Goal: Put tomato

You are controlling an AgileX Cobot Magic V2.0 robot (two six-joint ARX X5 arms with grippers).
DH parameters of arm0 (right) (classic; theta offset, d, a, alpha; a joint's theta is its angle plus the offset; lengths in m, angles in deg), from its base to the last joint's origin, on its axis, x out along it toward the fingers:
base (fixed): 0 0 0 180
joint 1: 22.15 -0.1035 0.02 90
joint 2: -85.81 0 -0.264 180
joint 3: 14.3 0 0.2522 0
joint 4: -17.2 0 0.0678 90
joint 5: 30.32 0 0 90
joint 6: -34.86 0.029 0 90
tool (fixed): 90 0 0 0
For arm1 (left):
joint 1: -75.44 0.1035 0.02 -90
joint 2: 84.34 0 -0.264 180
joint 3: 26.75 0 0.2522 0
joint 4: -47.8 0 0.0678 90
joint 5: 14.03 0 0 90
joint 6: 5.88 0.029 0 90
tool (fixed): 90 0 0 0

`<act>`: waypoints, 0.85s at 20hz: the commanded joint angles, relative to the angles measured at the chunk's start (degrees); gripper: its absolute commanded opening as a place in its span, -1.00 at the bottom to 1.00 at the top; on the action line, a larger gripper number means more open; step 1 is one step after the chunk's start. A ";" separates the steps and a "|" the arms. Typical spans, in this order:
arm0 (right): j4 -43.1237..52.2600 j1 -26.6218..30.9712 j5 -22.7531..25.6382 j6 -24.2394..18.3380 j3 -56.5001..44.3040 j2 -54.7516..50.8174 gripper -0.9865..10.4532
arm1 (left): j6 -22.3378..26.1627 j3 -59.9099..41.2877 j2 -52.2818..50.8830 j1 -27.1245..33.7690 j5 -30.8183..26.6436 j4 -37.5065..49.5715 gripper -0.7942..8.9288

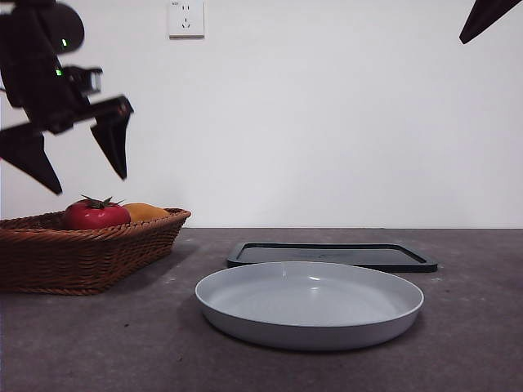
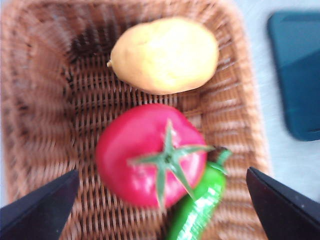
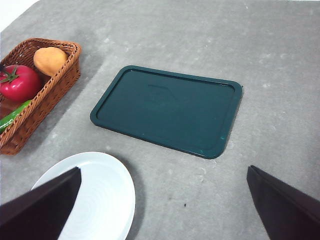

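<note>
The tomato (image 1: 96, 215) (image 2: 147, 155) (image 3: 19, 83) is glossy red with a green spiky stem and lies in a woven basket (image 1: 82, 253) (image 2: 45, 100) (image 3: 47, 102) at the table's left. My left gripper (image 1: 78, 167) (image 2: 162, 205) hangs open directly above the tomato, its jaws spread wide and holding nothing. My right gripper (image 3: 162, 200) is also open and empty, high over the table; in the front view it shows only as a black tip (image 1: 486, 18) at the top right corner.
In the basket an orange rounded item (image 1: 145, 211) (image 2: 165, 55) (image 3: 49, 60) and a green pepper (image 2: 200, 202) (image 3: 14, 116) lie beside the tomato. A pale grey plate (image 1: 309, 304) (image 3: 107, 200) sits at the front middle, a dark green tray (image 1: 331, 256) (image 3: 167, 110) behind it.
</note>
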 commanded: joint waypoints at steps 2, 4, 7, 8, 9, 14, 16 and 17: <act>0.59 -0.07 -0.07 -0.31 1.01 0.22 0.29 | 2.71 1.53 4.79 -0.13 -0.11 2.69 0.70; 0.59 -0.07 -0.07 -0.31 1.01 0.22 0.29 | 2.73 1.53 6.88 -0.28 -0.09 3.37 0.70; 0.59 -0.07 -0.07 -0.31 1.01 0.20 0.29 | 2.69 1.53 9.16 -0.83 -0.09 4.22 0.70; 0.59 -0.07 -0.07 -0.31 1.01 0.20 0.29 | 2.67 1.53 9.70 -1.01 -0.09 4.48 0.67; 0.59 -0.07 -0.07 -0.31 1.01 0.20 0.29 | 2.67 1.53 10.21 -1.22 -0.09 4.50 0.54; 0.59 -0.07 -0.07 -0.31 1.01 0.20 0.29 | 2.64 2.19 10.73 -1.51 -0.11 4.22 -0.21; 0.59 -0.07 -0.07 -0.31 1.01 0.20 0.29 | 2.60 3.89 10.73 -1.51 -0.11 2.34 -0.21; 0.59 -0.07 -0.07 -0.31 1.01 0.20 0.29 | 2.60 5.40 10.73 -1.51 -0.11 0.09 -0.21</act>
